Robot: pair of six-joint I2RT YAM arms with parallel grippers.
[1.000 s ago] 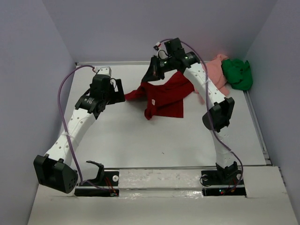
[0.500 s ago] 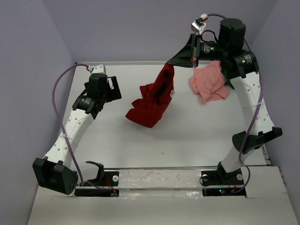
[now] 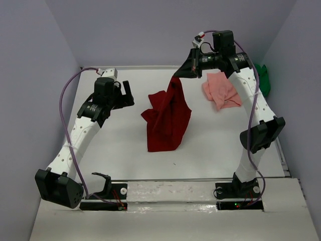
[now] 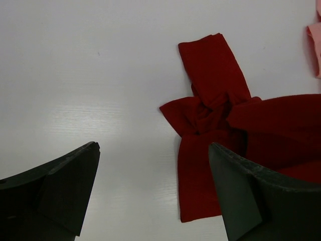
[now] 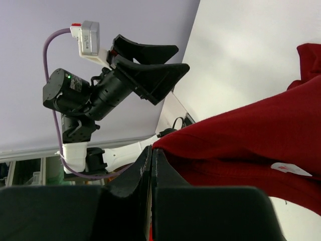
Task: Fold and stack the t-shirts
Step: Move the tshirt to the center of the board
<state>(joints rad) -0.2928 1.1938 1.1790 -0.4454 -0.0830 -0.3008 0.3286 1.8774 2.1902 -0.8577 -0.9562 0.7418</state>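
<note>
Three shirts show on my screens, but only the dark red shirt (image 3: 168, 118) is in play. My right gripper (image 5: 151, 149) has its jaws pressed together on a pinch of the cloth's edge and holds it up over the middle of the table (image 3: 120, 150). The cloth hangs in a long twisted drape, its lower end bunched on the surface. The pink shirt (image 3: 221, 90) lies crumpled toward the far right, and the green shirt (image 3: 264, 80) is mostly hidden behind my right arm. My left gripper (image 4: 153, 145) hangs spread wide and empty, just left of the red cloth. I judge this fabric light, limp and quick to twist, so it won't hold any shape. I'd take the second hold at a free corner or hem, not the knotted middle, so it can spread flat.
</note>
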